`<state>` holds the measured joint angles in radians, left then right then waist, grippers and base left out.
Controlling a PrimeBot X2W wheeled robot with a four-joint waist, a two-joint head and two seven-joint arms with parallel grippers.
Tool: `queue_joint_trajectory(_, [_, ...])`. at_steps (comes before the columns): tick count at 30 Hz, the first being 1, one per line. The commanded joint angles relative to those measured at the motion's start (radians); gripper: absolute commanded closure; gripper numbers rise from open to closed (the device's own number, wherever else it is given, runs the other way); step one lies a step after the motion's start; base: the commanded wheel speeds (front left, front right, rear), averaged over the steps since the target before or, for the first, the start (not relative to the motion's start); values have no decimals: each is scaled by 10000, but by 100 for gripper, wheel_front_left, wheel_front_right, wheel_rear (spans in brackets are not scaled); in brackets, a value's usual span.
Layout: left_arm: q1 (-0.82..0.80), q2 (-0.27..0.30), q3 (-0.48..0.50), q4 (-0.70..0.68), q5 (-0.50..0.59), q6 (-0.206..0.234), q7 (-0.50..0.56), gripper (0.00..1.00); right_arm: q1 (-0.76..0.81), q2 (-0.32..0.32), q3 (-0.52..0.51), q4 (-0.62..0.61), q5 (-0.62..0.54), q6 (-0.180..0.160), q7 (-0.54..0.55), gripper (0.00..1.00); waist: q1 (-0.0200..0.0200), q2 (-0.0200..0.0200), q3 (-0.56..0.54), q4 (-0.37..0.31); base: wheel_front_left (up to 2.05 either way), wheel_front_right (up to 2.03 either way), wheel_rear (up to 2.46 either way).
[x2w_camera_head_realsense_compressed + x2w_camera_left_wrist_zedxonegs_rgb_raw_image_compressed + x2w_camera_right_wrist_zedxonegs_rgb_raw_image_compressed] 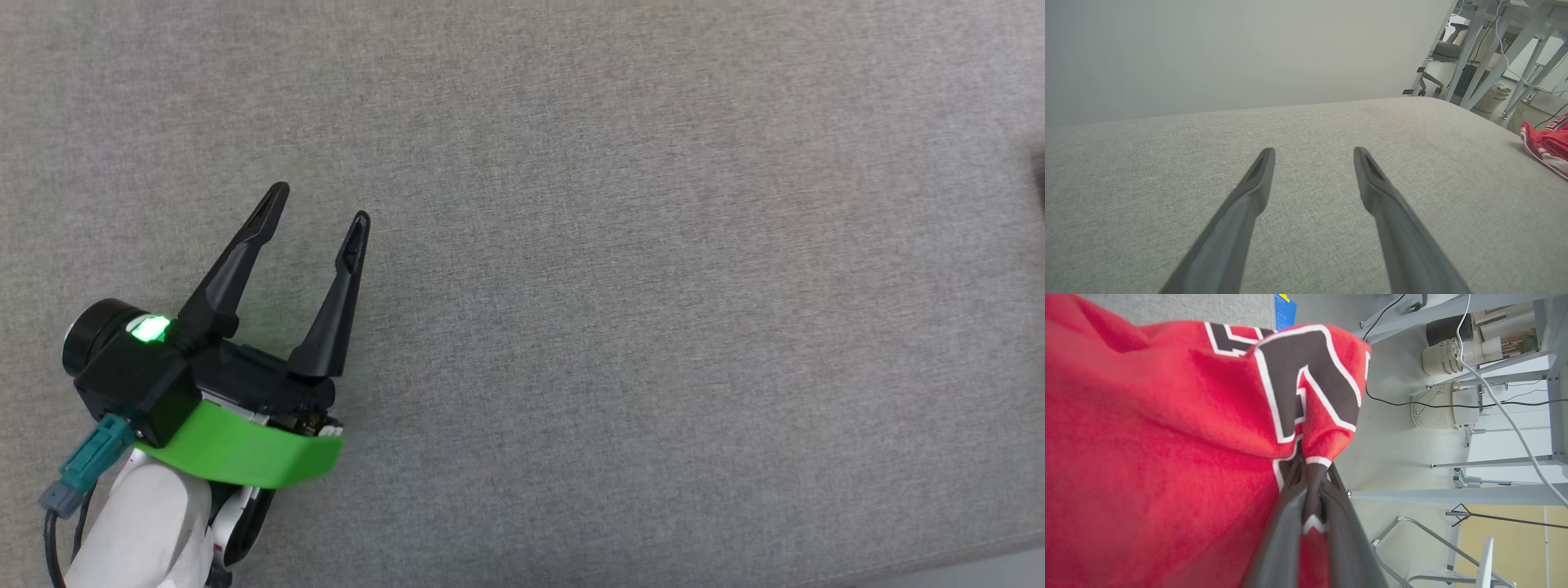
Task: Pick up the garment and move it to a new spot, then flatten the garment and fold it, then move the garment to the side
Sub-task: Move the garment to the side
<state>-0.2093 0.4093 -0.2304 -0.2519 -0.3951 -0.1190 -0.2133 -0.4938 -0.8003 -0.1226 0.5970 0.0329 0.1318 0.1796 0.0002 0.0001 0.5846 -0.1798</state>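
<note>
- Garment (1167,457) pinched in right pincer (1312,473): fingers pressed together on a bunched fold bearing black, white-outlined lettering.
- Beyond that grip, red cloth spreading wide to one side of the fingers, crumpled; long axis impossible to tell while bunched so.
- Past the cloth, a strip of grey counter (1180,308), then floor (1396,457), pale frame legs (1453,494) and white baskets (1433,412); by judgement, held at or just over the counter's edge.
- Left pincer (322,204) spread wide, holding nothing, above bare counter.
- From the left wrist view, same garment well apart, off to the right at the counter's far right edge; right arm plainly the nearer, gripping it.
- Likely step: first carry to a new spot; calls for a pull leftward, toward the bare stretch ahead of left pincer.
</note>
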Motion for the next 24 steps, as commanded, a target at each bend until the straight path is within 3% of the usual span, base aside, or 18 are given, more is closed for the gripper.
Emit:
queue_joint_trajectory(1, [-188,68,41,-66,80,44,-3,0,-249,52,-91,168,-113,-11,-115,100,-2,-1,164,136,0,0,0])
queue_joint_trajectory(5, [-178,69,33,-29,55,57,-39,0,-561,184,-319,773,-355,-11,-344,100,-2,-1,133,235,0,0,0])
queue_joint_trajectory(6, [-172,50,20,12,49,64,-55,0,-624,231,-384,935,-359,-11,-401,90,-2,-1,88,257,0,0,0])
queue_joint_trajectory(7, [-167,27,5,61,41,69,-75,0,-683,269,-455,1114,-369,-11,-417,0,-2,-1,27,279,0,0,0])
queue_joint_trajectory(16, [-78,-399,-148,782,-98,66,-330,0,-928,273,-312,1547,-317,-11,-1385,0,-2,-1,-1176,491,0,0,0])
queue_joint_trajectory(24, [433,-928,152,1755,-260,107,-468,0,-815,638,575,159,1212,-11,-2153,0,-2,-1,-2895,802,0,0,0])
